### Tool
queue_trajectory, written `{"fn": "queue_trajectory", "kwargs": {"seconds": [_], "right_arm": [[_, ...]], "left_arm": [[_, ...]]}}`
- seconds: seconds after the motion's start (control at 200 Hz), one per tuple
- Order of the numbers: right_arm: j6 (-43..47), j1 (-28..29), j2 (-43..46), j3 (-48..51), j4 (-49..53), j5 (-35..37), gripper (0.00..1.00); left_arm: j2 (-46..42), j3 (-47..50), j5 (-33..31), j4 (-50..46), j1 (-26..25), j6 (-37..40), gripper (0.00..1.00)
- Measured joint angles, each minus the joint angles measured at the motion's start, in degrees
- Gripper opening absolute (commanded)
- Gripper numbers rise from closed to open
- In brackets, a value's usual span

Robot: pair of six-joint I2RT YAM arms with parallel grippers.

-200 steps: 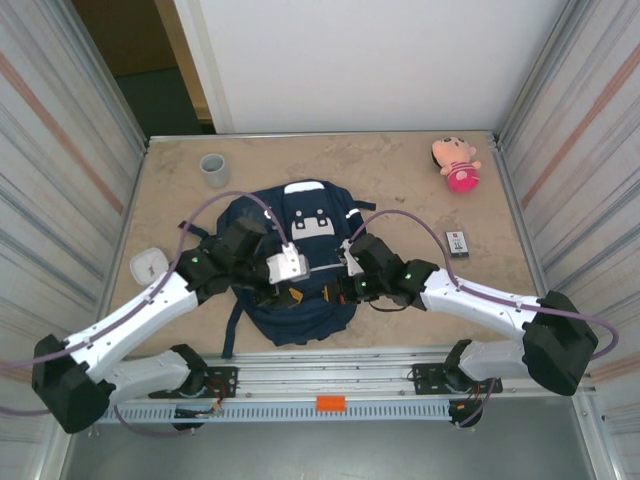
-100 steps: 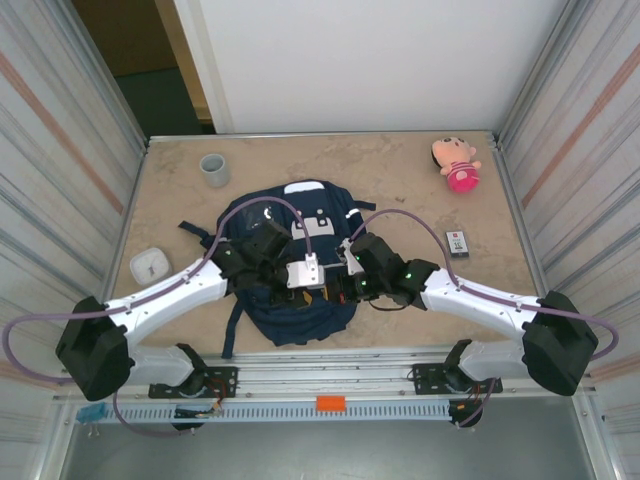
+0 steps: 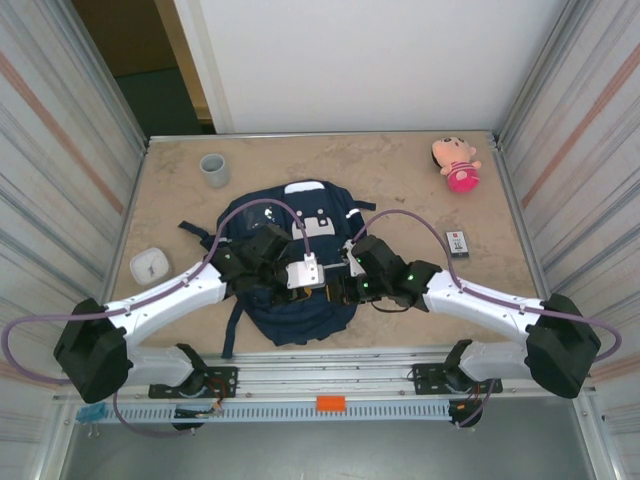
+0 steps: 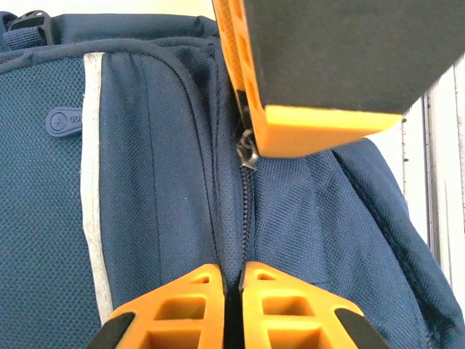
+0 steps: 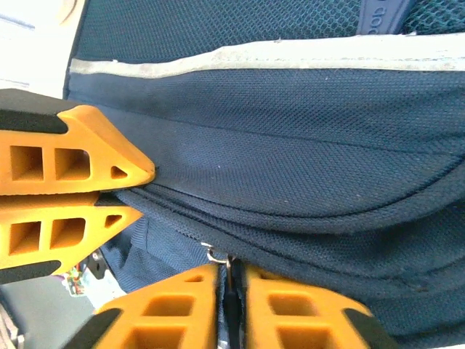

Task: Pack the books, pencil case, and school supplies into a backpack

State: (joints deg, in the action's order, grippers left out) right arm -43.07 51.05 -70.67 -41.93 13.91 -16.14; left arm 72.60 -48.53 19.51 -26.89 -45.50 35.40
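The navy backpack (image 3: pixel 300 315) lies flat mid-table, white patches on its top. My left gripper (image 3: pixel 322 282) is shut on a fold of its fabric beside the zip line (image 4: pixel 244 211). In the left wrist view the left fingertips (image 4: pixel 200 280) meet on the seam. Just beyond, my right gripper (image 3: pixel 342 290) is shut on the metal zip pull (image 5: pixel 218 254); the pull also shows as a zip pull (image 4: pixel 248 145) under a right finger (image 4: pixel 320 65). The whitish packet with red markings (image 3: pixel 457 243) lies on the table to the right. The book and the black case are hidden.
A grey cup (image 3: pixel 214 169) stands at the back left. A white square object (image 3: pixel 149 266) lies left of the backpack. A pink doll (image 3: pixel 456 163) sits at the back right. Corrugated walls close both sides, and a metal rail (image 3: pixel 330 375) runs along the near edge.
My left arm moved down a little over the backpack, its gripper staying close to the right gripper. Over the last half second almost nothing moved. The right arm stayed put.
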Motion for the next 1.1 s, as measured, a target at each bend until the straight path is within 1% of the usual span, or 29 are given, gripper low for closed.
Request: {"fn": "queue_trajectory", "kwargs": {"seconds": [0.075, 0.16, 0.2, 0.246, 0.291, 0.376, 0.541, 0.682, 0.767, 0.802, 0.847, 0.932, 0.987, 1.017, 1.097], "right_arm": [[-0.02, 0.44, -0.07, 0.00, -0.11, 0.48, 0.28], [0.04, 0.79, -0.26, 0.00, -0.28, 0.94, 0.29], [0.02, 0.85, -0.44, 0.00, -0.35, 1.07, 0.25], [0.24, 0.85, -0.66, 0.00, -0.37, 1.18, 0.16], [-0.20, 0.85, -0.85, 0.00, -0.20, 1.53, 0.09], [0.22, 0.85, -0.92, -0.02, -0.20, 1.92, 0.00], [0.24, 0.17, 0.15, -0.02, 0.31, 2.67, 0.00], [1.01, -3.19, 2.95, 0.00, 2.95, 2.82, 0.00], [1.75, -4.70, 4.20, 0.04, 4.37, 2.73, 0.00], [1.90, -4.96, 4.37, 0.04, 4.57, 2.60, 0.00], [2.12, -4.98, 4.39, 0.07, 4.50, 2.23, 0.00], [2.64, -4.94, 4.35, 0.26, 4.13, 1.53, 0.00], [2.84, -4.90, 4.28, 0.48, 4.13, 1.42, 0.00], [2.86, -4.90, 4.22, 0.61, 4.17, 1.29, 0.00], [3.06, -4.61, 3.96, 0.70, 4.15, 1.14, 0.00]], "left_arm": [[-0.09, 0.44, 0.42, 0.44, 0.07, -0.81, 0.03], [-0.09, 0.57, 0.57, 0.79, 0.07, -1.40, 0.03], [-0.13, 0.57, 0.59, 0.81, 0.07, -1.70, 0.03], [-0.22, 0.59, 0.63, 0.83, 0.11, -2.03, 0.03], [-0.46, 0.70, 0.66, 0.94, 0.22, -2.25, 0.02], [-1.25, 1.33, 1.09, 1.46, 0.92, -2.54, 0.01], [-3.15, 2.32, 2.49, 1.90, 3.06, -2.67, 0.00], [-5.60, 2.80, 1.64, 1.84, 4.33, -2.62, 0.00], [-6.47, 2.93, 0.85, 1.79, 4.44, -2.62, 0.02], [-6.71, 2.97, 0.83, 1.73, 4.48, -2.62, 0.06], [-6.86, 3.06, 0.87, 1.68, 4.50, -2.62, 0.12], [-6.93, 3.08, 1.05, 1.44, 4.55, -3.08, 0.29], [-6.93, 2.99, 1.07, 1.01, 4.55, -3.50, 0.45], [-6.91, 2.86, 1.09, 0.79, 4.48, -3.67, 0.52], [-6.47, 1.79, 0.85, 0.11, 3.41, -4.90, 0.63]]}}
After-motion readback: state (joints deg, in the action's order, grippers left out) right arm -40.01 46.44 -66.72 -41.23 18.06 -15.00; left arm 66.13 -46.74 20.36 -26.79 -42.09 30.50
